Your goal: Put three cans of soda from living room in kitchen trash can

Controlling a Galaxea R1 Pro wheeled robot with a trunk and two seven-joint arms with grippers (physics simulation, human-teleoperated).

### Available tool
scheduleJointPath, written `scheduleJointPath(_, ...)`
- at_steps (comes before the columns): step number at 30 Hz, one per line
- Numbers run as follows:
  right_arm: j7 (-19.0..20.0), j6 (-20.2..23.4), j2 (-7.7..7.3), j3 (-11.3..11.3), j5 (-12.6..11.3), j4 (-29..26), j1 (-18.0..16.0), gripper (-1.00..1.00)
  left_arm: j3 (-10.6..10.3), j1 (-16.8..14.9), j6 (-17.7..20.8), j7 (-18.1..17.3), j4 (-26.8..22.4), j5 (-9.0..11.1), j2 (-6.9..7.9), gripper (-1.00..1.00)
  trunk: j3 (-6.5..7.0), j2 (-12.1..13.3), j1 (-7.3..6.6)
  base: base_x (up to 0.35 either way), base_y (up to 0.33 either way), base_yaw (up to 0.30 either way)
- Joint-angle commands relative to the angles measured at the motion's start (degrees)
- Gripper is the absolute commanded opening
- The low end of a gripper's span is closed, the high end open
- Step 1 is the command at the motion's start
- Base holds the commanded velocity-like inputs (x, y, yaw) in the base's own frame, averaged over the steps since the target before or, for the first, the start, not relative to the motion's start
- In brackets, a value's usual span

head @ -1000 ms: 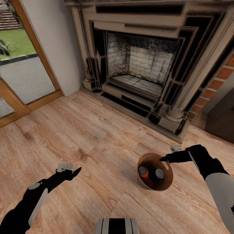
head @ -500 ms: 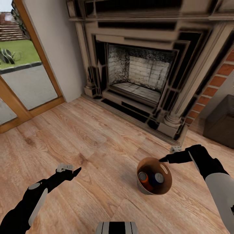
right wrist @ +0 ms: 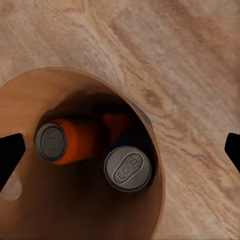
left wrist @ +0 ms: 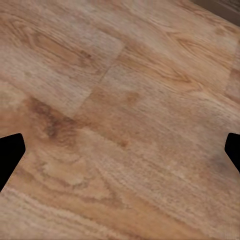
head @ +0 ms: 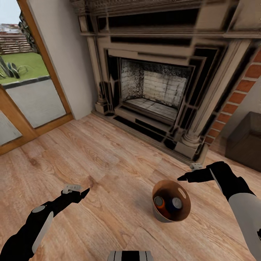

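At lower right, the trash can [head: 172,201] on the living-room floor [head: 108,159] holds the soda cans [right wrist: 127,167], both grippers wide and empty; reaching the kitchen remains.

One bin [head: 159,214], three visible cans [head: 159,202] [head: 176,203]

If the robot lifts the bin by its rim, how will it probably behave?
The bin looks rigid, so its rim should take a pinch. It stands upright on the floor, but it may tip. The cans lie loose inside, so they will probably roll and shift the weight.
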Motion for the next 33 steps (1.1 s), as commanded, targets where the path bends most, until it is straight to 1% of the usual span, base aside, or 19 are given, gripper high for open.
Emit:
scheduleJointPath(1, 0.0, 0.0, 0.04, 0.0, 0.0, 0.0, 0.0, 1.0, 0.0, 0.0, 0.0, 0.1, 0.0, 0.0, 0.0, 1.0, 0.18, 0.4, -0.22, 0.0, 0.0, 0.0)
scheduleJointPath(6, 0.0, 0.9, 0.23, 0.0, 0.0, 0.0, 0.0, 1.0, 0.0, 0.0, -0.1, 0.6, 0.2, 0.1, 0.0, 1.0, 1.08, 2.4, -1.32, 0.0, 0.0, 0.0)
scheduleJointPath(10, 0.0, 2.3, 0.27, 0.0, 0.0, 0.0, 0.0, 1.0, 0.0, 0.0, -0.3, 0.6, 1.9, 0.0, 0.0, 1.0, 1.8, 4.0, -2.2, 0.0, 0.0, 0.0)
scheduleJointPath(26, 0.0, 2.6, 0.22, 0.0, -0.1, 0.0, 0.0, 1.0, 0.0, -0.1, -0.4, 0.8, 3.0, 0.0, -0.02, 1.0, 4.67, 10.4, -5.71, 0.0, 0.0, 0.0)
scheduleJointPath(33, 0.0, 2.6, 0.32, 0.1, -0.1, -0.1, 0.0, 1.0, 0.0, -0.1, -0.5, 1.8, 3.0, 0.0, -0.08, 1.0, 5.93, 13.3, -7.25, 0.0, 0.0, 0.0)
